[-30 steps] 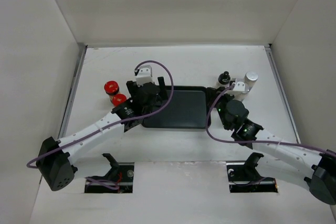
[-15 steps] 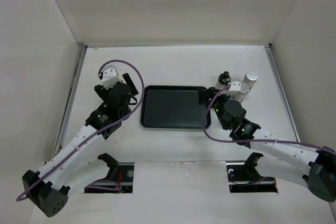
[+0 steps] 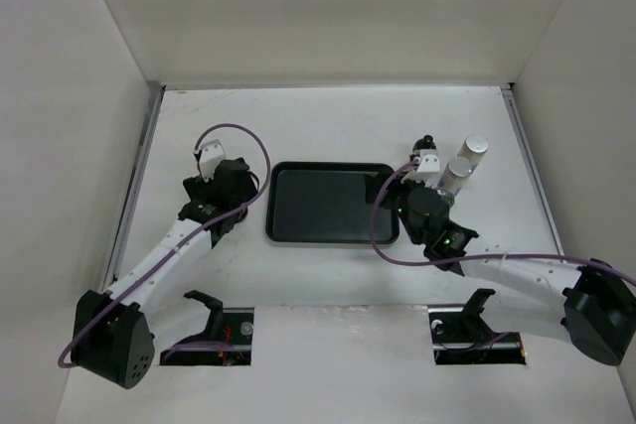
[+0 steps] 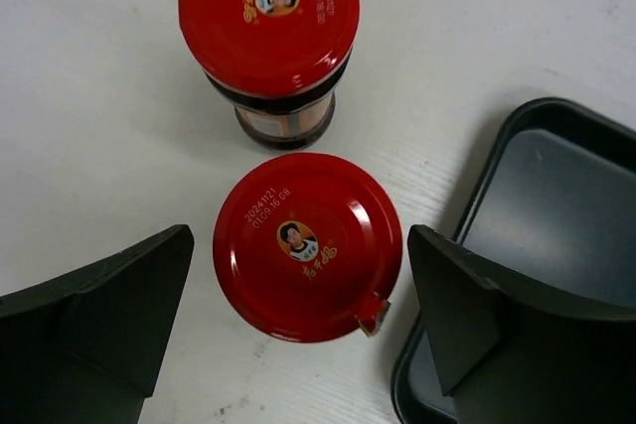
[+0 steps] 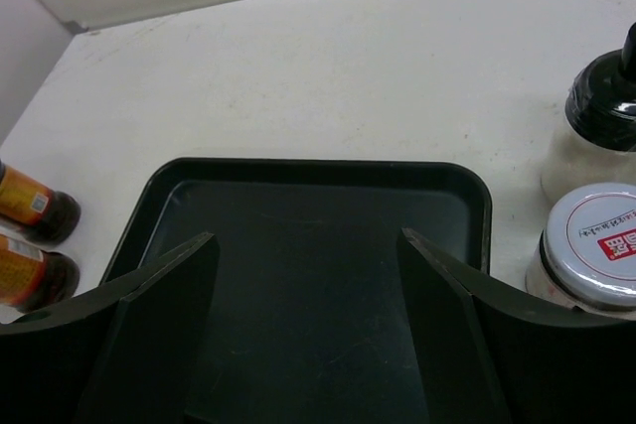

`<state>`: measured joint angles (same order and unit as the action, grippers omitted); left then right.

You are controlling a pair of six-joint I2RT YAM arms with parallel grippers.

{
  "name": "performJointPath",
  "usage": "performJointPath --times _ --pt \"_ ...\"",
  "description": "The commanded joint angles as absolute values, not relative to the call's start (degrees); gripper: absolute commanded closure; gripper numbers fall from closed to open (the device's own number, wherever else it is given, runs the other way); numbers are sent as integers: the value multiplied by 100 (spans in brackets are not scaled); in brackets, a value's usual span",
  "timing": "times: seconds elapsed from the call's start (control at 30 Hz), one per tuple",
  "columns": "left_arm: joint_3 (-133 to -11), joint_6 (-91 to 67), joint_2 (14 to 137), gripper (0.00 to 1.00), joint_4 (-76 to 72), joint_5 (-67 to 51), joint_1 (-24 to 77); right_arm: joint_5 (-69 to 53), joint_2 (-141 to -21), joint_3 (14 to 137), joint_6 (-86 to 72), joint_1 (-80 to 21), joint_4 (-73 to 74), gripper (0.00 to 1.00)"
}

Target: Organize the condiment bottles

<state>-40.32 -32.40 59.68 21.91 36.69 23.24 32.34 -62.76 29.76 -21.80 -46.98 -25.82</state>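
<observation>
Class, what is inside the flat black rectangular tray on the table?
The flat black rectangular tray shows only bare dark floor, nothing in it. The right end effector, open above its right edge, covers a small strip there.

Two upright dark glass jars with red screw lids, the lower jar (image 4: 306,245) just beside the upper jar (image 4: 268,17), stand left of the flat black tray (image 5: 318,164); right of it cluster a black-knobbed bottle (image 5: 601,126), a grey-lidded jar (image 5: 596,245), a tall white shaker (image 3: 475,149) and a second white shaker (image 3: 457,174).

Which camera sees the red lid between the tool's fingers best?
The left wrist view: the red lid fills the middle, printing clear. The top view hides it under the left arm. The right wrist view shows the two red-lidded jars' sides, not their lids.
</observation>
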Motion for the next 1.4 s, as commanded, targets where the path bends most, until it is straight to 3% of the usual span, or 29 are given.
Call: performJointPath --times 0.0,0.1,0.33,0.43,0.63,0.83,1.13,1.37 --pt "-3815 -3305 6134 11 1619 3147 2088 3164 -6354 3138 -2136 -4750 -3006 21" --pt "-3727 -3296 6284 15 1319 2998 1965 3147 -6451 3138 -2136 -4750 -3076 20" --pt "-3612 -3278 5978 52 1221 3084 1999 3076 -6478 3138 -2136 -4750 -3085 20" --pt "-3779 -3234 5652 60 1353 3304 2227 3059 -6469 3103 -2171 -4750 -3129 20" --pt "-4604 -2954 5378 62 1495 4183 3132 2988 -6495 3085 -2206 -4750 -3155 20" --pt "-5080 -2857 6335 62 591 4166 3704 2988 -6443 3050 -2224 -4706 -3173 20" --pt "-5844 -2646 8277 62 -623 3639 3564 2988 -6495 3006 -2250 -4636 -3234 19" --pt "-5924 -2575 9034 59 -1107 3551 3388 2944 -6548 3023 -2268 -4627 -3234 19"
